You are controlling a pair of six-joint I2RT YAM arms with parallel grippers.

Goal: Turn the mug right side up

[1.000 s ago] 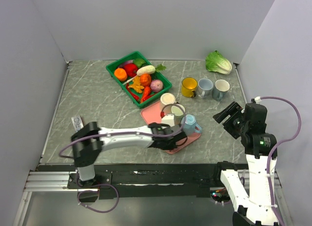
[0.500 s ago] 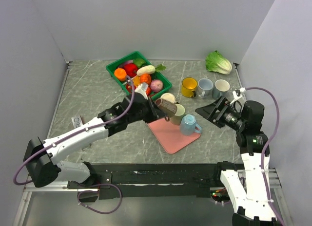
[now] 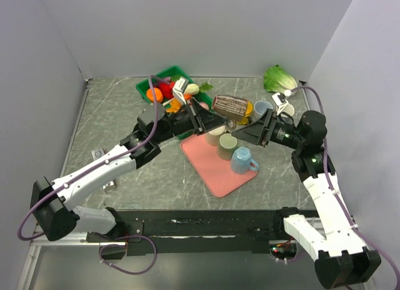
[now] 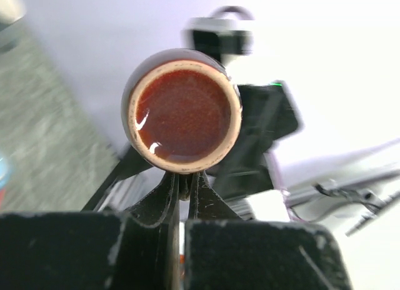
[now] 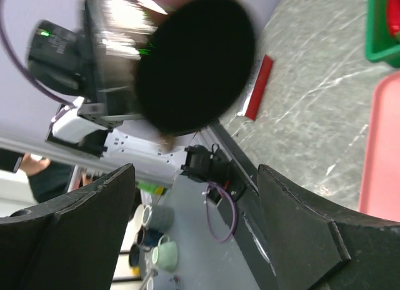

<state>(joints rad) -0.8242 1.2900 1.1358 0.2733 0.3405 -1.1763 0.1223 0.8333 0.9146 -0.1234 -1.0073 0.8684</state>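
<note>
The brown mug (image 3: 231, 105) hangs in the air above the table, lying on its side. My left gripper (image 3: 203, 119) is shut on it. In the left wrist view the mug's glossy red-brown underside (image 4: 183, 115) faces the camera, and the left gripper (image 4: 183, 185) pinches its handle just below the base. My right gripper (image 3: 253, 131) stands open just right of the mug, a little below it, and does not touch it. The right wrist view shows the mug's dark round mouth (image 5: 194, 62) above the open right gripper (image 5: 195, 171).
A pink tray (image 3: 215, 171) bears a blue mug (image 3: 242, 160). An olive mug (image 3: 227, 146) and a cream mug (image 3: 214, 135) stand by its far edge. A yellow mug (image 3: 247, 110) and a grey-blue mug (image 3: 263, 107) stand behind. A green basket (image 3: 157, 79) of vegetables and a lettuce (image 3: 279, 79) lie further back.
My left arm has carried the mug off the tray, up and to the back right, tipping it onto its side. My right arm has swung in towards it with its jaws open.
</note>
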